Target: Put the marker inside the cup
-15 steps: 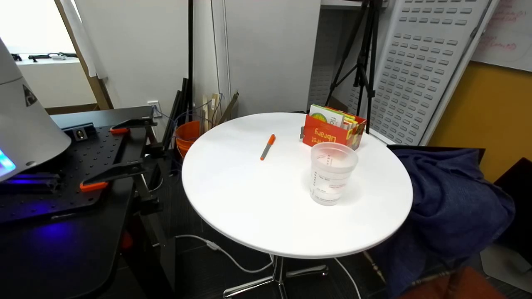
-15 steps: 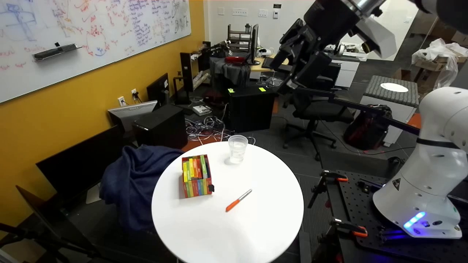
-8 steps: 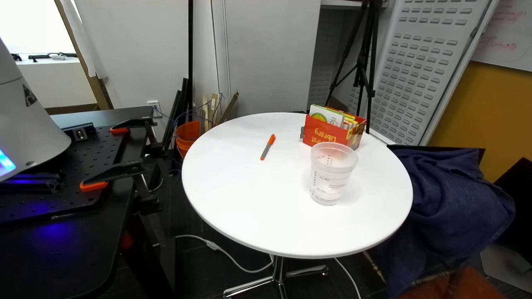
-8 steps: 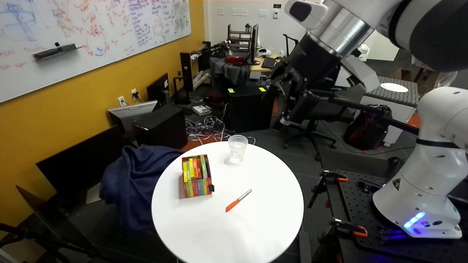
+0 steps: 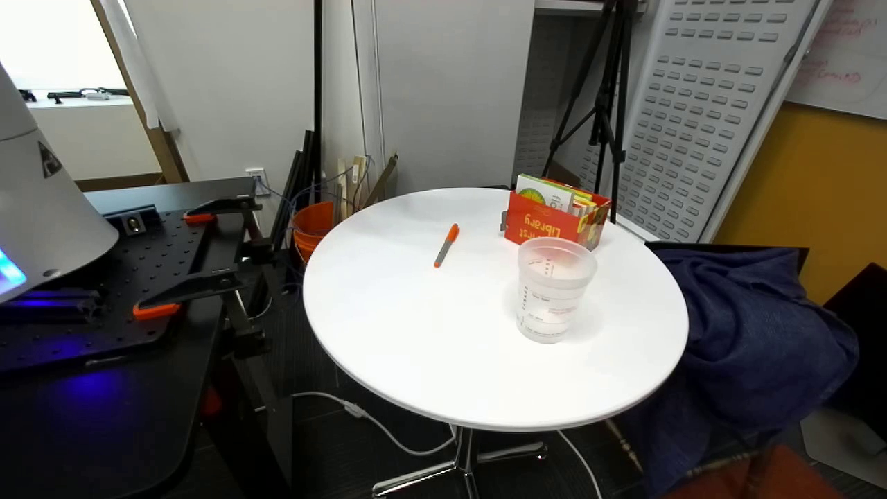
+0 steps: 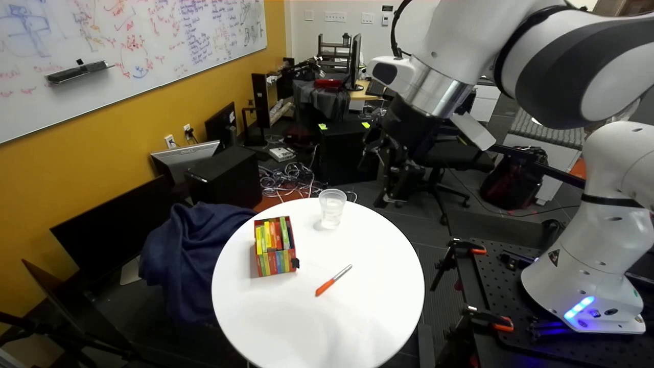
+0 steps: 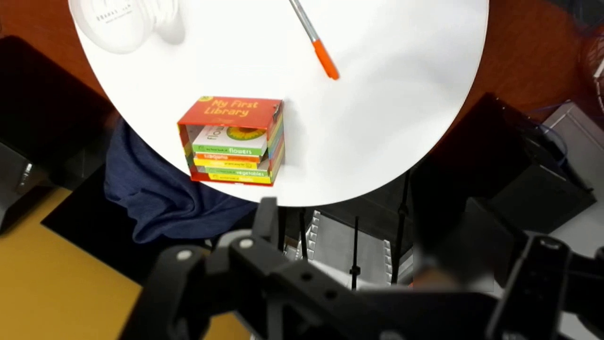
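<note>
The marker, with an orange cap and grey barrel, lies flat on the white round table in both exterior views [image 5: 447,244] [image 6: 333,280]. It also shows at the top of the wrist view [image 7: 317,42]. The clear cup stands upright on the table in both exterior views [image 5: 554,290] [image 6: 331,208] and is partly cut off at the top left of the wrist view [image 7: 118,21]. My gripper [image 6: 375,181] is in the air above and beyond the table's edge, apart from both. Its fingers are spread with nothing between them in the wrist view [image 7: 373,203].
A red box of small books [image 5: 554,218] stands on the table near the cup and marker. The white table [image 5: 388,333] has a round edge. A dark blue cloth [image 5: 748,333] hangs beside it. A black tripod [image 5: 606,104] stands behind.
My arm and gripper have come down and somewhat left in an exterior view, closer to the table, with the hand pointing more downward. The marker, cup and box have not moved.
</note>
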Motion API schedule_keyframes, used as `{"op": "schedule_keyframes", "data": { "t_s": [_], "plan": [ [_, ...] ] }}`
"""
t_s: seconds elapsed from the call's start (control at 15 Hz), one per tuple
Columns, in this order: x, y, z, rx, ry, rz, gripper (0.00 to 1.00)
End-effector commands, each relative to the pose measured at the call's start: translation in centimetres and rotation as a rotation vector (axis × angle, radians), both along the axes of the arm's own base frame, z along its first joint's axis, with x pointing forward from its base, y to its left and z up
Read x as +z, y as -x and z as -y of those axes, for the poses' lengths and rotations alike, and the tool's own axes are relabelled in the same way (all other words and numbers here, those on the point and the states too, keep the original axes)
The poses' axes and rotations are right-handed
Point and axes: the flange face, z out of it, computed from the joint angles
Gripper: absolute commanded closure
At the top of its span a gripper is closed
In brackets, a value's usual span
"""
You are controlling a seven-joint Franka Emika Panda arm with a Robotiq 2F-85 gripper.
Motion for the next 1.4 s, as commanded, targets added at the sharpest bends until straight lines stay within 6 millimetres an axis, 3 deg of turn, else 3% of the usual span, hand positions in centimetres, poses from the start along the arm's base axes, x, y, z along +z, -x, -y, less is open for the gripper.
{"op": "schedule_keyframes", "data": {
  "t_s": [0.0,0.2,0.27,0.73,1.33],
  "plan": [
    [-2.1,-1.1,0.3,0.081,0.026,-0.039,0.0],
    [-3.9,-1.6,0.4,0.125,0.05,-0.082,0.0],
    [-3.2,-0.7,0.3,0.087,0.038,-0.079,0.0],
    [-3.8,-1.0,0.5,0.101,0.034,-0.098,0.0],
    [-9.0,-2.7,3.1,0.226,0.05,-0.206,0.0]
  ]
}}
